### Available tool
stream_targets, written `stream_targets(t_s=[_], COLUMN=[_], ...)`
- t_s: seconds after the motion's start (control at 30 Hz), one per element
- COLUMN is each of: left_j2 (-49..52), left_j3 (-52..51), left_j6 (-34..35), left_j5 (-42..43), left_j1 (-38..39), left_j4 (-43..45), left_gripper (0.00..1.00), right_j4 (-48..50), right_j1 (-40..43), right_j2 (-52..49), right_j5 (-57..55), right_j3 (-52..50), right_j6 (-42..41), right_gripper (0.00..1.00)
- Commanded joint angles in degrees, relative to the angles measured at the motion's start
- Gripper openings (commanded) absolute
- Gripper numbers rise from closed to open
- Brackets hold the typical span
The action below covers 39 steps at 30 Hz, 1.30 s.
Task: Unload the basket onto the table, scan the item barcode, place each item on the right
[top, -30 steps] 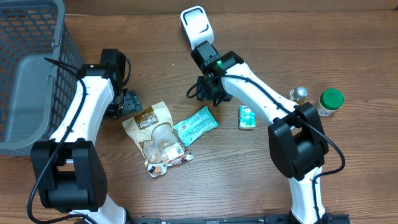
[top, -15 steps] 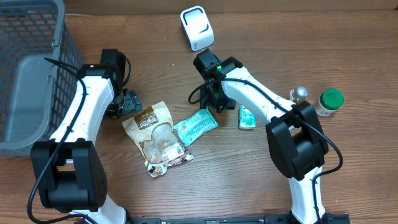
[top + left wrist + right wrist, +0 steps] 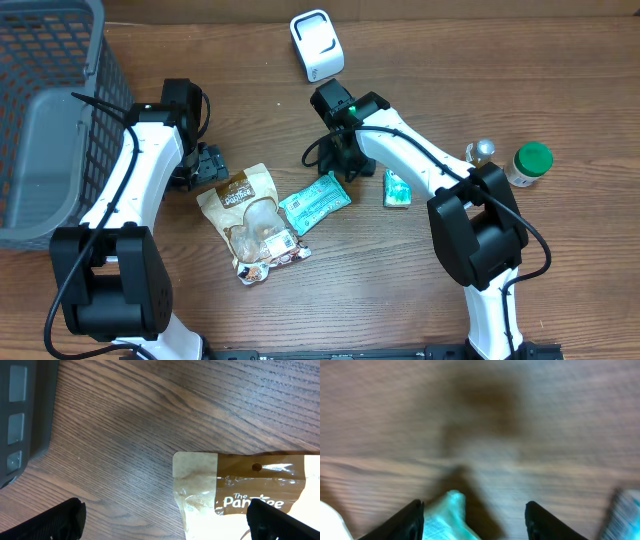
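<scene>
Hovering mid-frame, the right gripper [image 3: 337, 167] is half open over the teal packet [image 3: 316, 202]; the left gripper [image 3: 209, 165] is wide open by the pouch [image 3: 252, 222].

We look straight down on the whole table [image 3: 450, 60] from overhead; our wrist views sit close above it, sharing the brown pouch [image 3: 240, 495] (left) and teal packet [image 3: 445, 520] (right).

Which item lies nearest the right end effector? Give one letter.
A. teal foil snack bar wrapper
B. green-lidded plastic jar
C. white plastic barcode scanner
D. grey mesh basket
A: the teal foil snack bar wrapper lies just beside the right end effector in the overhead view, and its corner shows between the fingers in the right wrist view.
</scene>
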<state>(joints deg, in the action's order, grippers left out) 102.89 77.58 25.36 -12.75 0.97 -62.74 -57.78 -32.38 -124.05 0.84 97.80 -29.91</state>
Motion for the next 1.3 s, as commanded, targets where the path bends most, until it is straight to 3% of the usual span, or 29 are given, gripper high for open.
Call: stream_targets(t_s=[0.0,0.07,0.17,1.27], left_j2=[0.6,0.6,0.6,0.6], left_j3=[0.0,0.0,0.0,0.0], left_j6=[0.4,0.4,0.4,0.4], left_j5=[-1.2,-1.2,-1.2,-1.2], left_j1=[-0.2,-0.2,-0.2,-0.2], left_j4=[0.0,0.0,0.0,0.0], left_gripper=[0.99,1.00,1.00,1.00], right_j4=[3.5,5.6,6.1,-8.4], right_j1=[0.0,0.0,-0.6,-2.4], right_j2=[0.5,0.5,0.5,0.5], right_j5=[1.4,1.5,2.5,0.7], right_j3=[-0.3,-0.3,-0.3,-2.2], right_j6=[-0.3,-0.3,-0.3,-0.4], right_gripper=[0.55,0.42,0.32,0.39])
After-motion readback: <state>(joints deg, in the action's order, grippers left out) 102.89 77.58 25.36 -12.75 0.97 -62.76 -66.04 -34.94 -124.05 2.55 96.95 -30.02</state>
